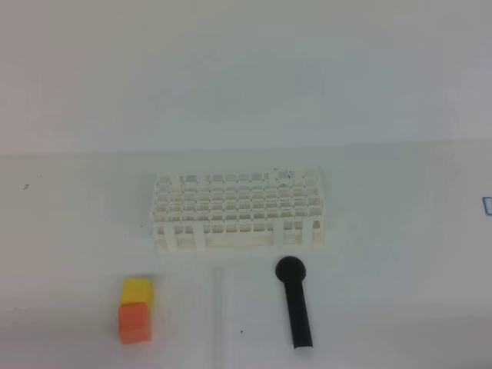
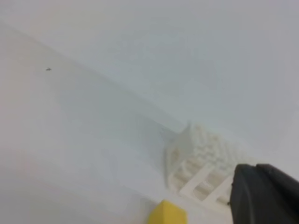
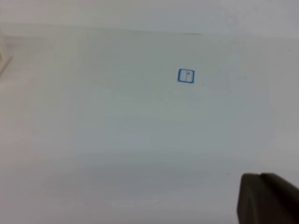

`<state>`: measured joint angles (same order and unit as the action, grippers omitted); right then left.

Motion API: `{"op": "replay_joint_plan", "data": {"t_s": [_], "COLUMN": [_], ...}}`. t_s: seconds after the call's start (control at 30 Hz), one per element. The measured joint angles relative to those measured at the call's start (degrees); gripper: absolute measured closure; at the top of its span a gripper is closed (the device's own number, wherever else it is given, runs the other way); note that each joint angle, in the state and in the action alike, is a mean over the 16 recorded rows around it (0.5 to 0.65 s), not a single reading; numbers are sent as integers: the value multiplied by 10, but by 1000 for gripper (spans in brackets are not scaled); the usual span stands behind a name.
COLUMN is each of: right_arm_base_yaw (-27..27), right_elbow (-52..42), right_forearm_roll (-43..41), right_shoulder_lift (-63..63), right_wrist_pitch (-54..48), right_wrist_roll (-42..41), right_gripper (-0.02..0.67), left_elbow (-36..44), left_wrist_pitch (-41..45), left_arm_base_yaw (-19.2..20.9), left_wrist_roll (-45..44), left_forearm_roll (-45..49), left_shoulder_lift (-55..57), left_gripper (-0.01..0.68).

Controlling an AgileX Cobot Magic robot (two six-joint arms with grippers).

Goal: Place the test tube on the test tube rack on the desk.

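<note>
A: The desk (image 1: 384, 254) held the test tube rack (image 1: 237, 209) at centre; just near of it lay the test tube (image 1: 218, 307), flat, left of a black stick (image 1: 295, 304).

B: And the arms?

A: Both grippers' fingers were together, holding nothing. Pickup had apparently not begun; next, likely a reach and opened fingers.

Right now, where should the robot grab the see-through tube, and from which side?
Probably around its middle, coming straight down from above. The test tube lies flat on the desk, running toward and away from the test tube rack, so jaws should close across its thin width. There is bare desk on both sides: the cubes sit to its left, the black stick to its right.
</note>
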<state>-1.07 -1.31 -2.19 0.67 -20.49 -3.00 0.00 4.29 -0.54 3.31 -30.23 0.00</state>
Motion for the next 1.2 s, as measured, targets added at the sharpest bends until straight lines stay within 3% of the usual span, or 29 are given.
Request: {"op": "replay_joint_plan", "data": {"t_s": [0.8,1.2], "right_arm_base_yaw": [0,0], "right_elbow": [0,0], "right_forearm_roll": [0,0], "right_shoulder_lift": [0,0], "right_wrist_pitch": [0,0], "right_wrist_roll": [0,0], "right_gripper": [650,650], "left_elbow": [0,-60], "left_wrist_pitch": [-30,127], "left_arm_base_yaw": [0,0], "left_wrist_roll": [-7,-199], "left_forearm_roll": [-309,-390], "left_shoulder_lift": [0,5], "left_gripper": [674,674]}}
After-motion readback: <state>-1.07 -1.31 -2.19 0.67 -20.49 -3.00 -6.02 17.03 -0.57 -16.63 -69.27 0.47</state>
